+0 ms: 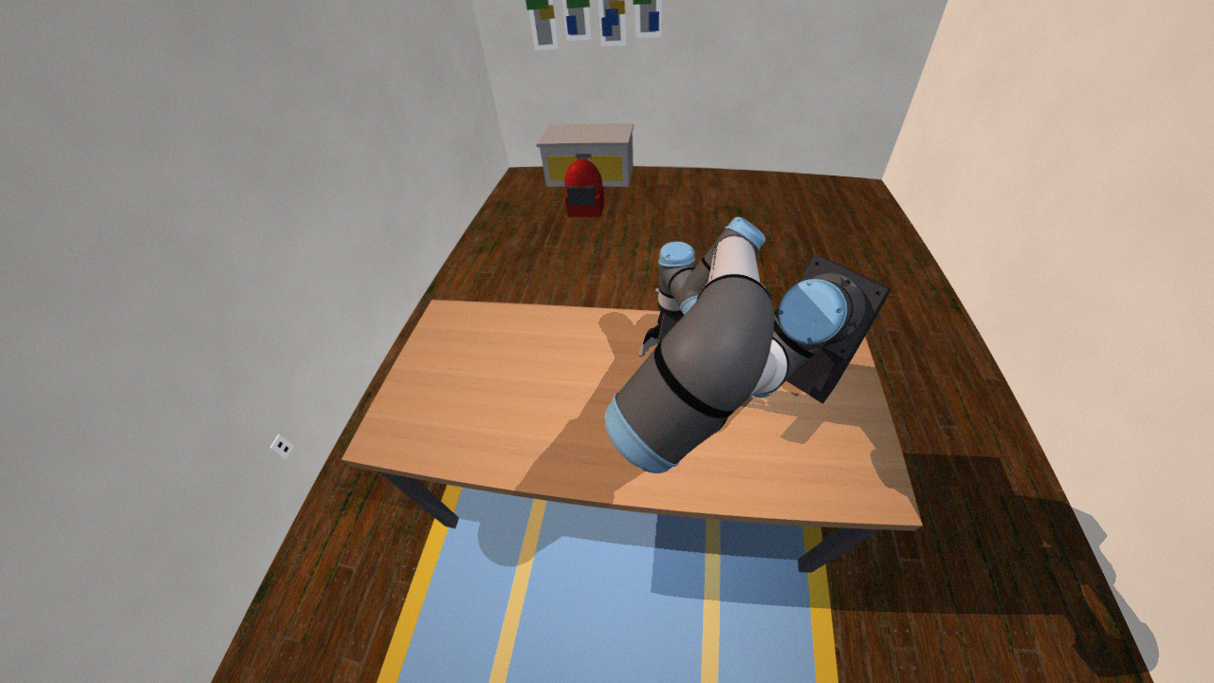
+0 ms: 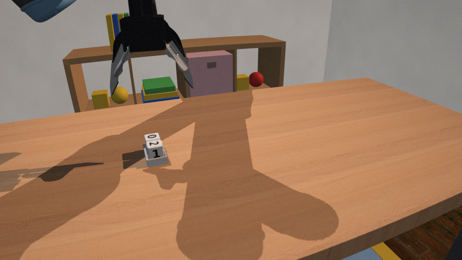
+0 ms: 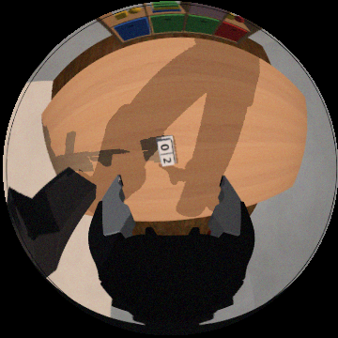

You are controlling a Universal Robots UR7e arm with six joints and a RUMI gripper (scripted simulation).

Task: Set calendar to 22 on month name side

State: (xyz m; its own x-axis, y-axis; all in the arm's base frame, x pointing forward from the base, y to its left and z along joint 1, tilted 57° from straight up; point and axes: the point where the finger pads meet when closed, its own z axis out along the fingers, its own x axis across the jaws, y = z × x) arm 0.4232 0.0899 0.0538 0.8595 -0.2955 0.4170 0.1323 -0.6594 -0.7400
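The small white-grey tray (image 2: 157, 161) stands on the table with two white cubes side by side in it. The nearer cube (image 2: 155, 149) (image 3: 167, 159) shows a 2 on top and a 1 on the end face towards the exterior camera. The farther cube (image 2: 151, 137) (image 3: 164, 146) shows a 0 on top. The month's name and the digits on the long sides cannot be read in any view. In the top view the arm hides the calendar. My gripper (image 2: 151, 87) (image 3: 171, 176) is open and empty, high above the table and away from the tray.
The wooden table (image 1: 475, 381) (image 2: 339, 135) (image 3: 277, 141) carries the tray and broad arm shadows. The arm's base (image 1: 849, 314) stands at the table's far right in the top view. A shelf (image 2: 271, 43) with boxes and balls stands beyond the table.
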